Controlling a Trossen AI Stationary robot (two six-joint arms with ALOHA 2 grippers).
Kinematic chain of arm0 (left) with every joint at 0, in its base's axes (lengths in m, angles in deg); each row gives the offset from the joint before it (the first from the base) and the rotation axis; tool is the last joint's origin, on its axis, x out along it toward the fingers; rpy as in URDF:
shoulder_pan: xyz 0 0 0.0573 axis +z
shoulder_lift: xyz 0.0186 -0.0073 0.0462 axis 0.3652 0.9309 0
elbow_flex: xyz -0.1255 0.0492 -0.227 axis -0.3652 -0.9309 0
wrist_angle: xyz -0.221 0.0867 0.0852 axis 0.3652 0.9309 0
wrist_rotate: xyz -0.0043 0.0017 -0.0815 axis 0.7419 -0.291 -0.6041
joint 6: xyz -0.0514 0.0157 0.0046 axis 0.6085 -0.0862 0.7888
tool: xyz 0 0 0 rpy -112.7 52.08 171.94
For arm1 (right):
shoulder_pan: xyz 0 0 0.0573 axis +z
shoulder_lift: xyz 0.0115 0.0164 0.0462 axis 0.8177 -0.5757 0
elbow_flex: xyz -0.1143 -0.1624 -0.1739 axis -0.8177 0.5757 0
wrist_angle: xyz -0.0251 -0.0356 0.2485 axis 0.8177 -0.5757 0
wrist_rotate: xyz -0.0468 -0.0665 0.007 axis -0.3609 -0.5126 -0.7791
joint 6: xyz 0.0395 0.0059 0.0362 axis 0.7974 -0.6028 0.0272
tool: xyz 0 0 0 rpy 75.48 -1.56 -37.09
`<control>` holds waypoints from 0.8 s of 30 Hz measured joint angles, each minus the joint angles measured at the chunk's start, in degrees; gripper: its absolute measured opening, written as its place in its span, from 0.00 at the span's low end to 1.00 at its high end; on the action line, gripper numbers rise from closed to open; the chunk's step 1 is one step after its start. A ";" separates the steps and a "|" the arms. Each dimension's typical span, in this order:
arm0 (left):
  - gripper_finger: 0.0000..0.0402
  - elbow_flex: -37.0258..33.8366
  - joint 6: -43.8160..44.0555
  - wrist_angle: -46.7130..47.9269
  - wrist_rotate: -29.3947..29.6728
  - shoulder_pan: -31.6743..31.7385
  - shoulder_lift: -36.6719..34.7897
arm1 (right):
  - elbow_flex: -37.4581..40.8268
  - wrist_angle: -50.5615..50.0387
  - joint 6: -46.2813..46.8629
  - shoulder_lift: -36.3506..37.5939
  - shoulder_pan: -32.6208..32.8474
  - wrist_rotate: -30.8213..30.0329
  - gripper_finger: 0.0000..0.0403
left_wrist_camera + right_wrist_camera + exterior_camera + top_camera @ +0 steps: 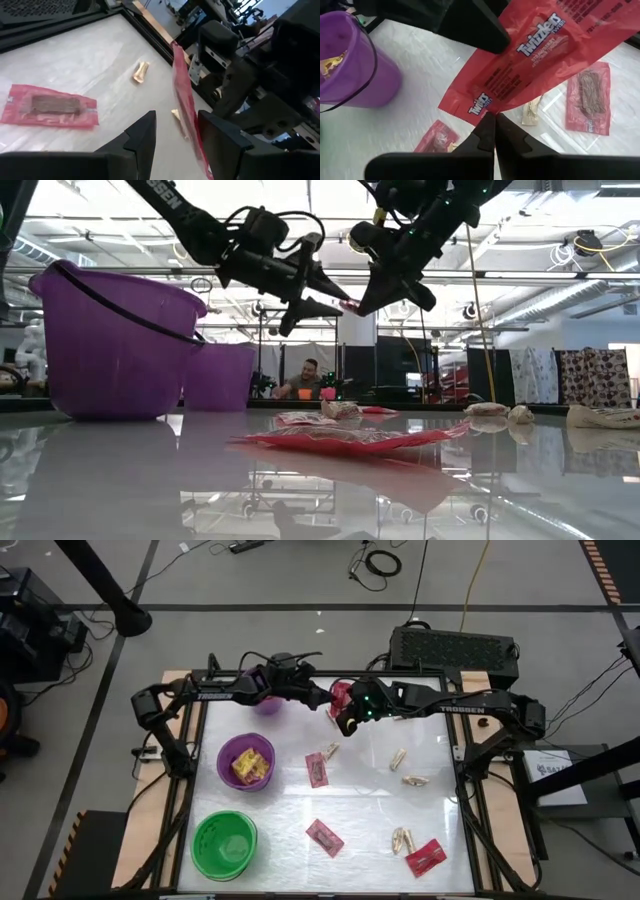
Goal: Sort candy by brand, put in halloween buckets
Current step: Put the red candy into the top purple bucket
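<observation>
Red packet: a Twizzlers packet (530, 55) hung in the air between the two grippers, upper centre of the high view, above the far edge of the table (370, 805).
Right gripper (491, 117): fingers pinched tight on the packet's lower edge, no gap showing.
Left gripper (175, 132): fingers parted, one each side of the hanging packet, not clamped on it; whether a pad touched the wrapper could not be told.
Step in hand, as judged: a handover from right to left. To do it well, the left should close squarely on the wrapper before the right lets go, or the packet would likely drop.
Buckets: small purple bucket (268, 700) just behind the left gripper; wider purple bucket (222, 755) held yellow packets (250, 766); green bucket (224, 845) lower left.
Loose candy: red packets (324, 837) and tan pieces (414, 780) lay scattered over the table's centre and right.
</observation>
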 joint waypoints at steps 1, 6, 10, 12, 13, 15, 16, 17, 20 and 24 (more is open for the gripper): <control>0.38 0.02 0.01 -0.05 0.00 0.00 0.14 | 0.00 0.04 0.00 0.00 0.14 0.00 0.00; 0.36 0.00 0.01 -0.68 0.00 -0.02 0.27 | 0.00 0.01 0.02 0.00 0.57 0.23 0.00; 0.28 0.01 0.00 -1.70 -0.05 -0.02 0.27 | 0.00 0.02 0.02 0.00 0.60 0.22 0.00; 0.23 0.01 0.02 -1.69 -0.43 -0.02 0.27 | 0.00 0.02 0.02 0.00 0.60 0.22 0.00; 0.21 0.01 0.01 -1.59 -0.56 -0.02 0.27 | 0.00 0.02 0.02 0.00 0.60 0.22 0.00; 0.15 0.00 0.01 -1.57 -0.66 -0.02 0.27 | 0.00 0.02 0.02 0.00 0.60 0.22 0.00; 0.11 0.02 0.01 -1.59 -0.66 -0.02 0.27 | 0.00 0.02 0.02 0.00 0.60 0.23 0.00; 0.08 0.01 0.01 -1.59 -0.68 -0.02 0.27 | 0.00 0.02 0.02 0.00 0.60 0.23 0.00; 0.02 0.00 0.03 -1.56 -0.74 -0.02 0.27 | 0.00 0.04 -0.12 0.00 0.64 0.22 0.00; 0.02 0.01 0.01 -1.56 -0.78 -0.02 0.27 | 0.00 0.04 -0.45 0.00 0.64 0.22 0.00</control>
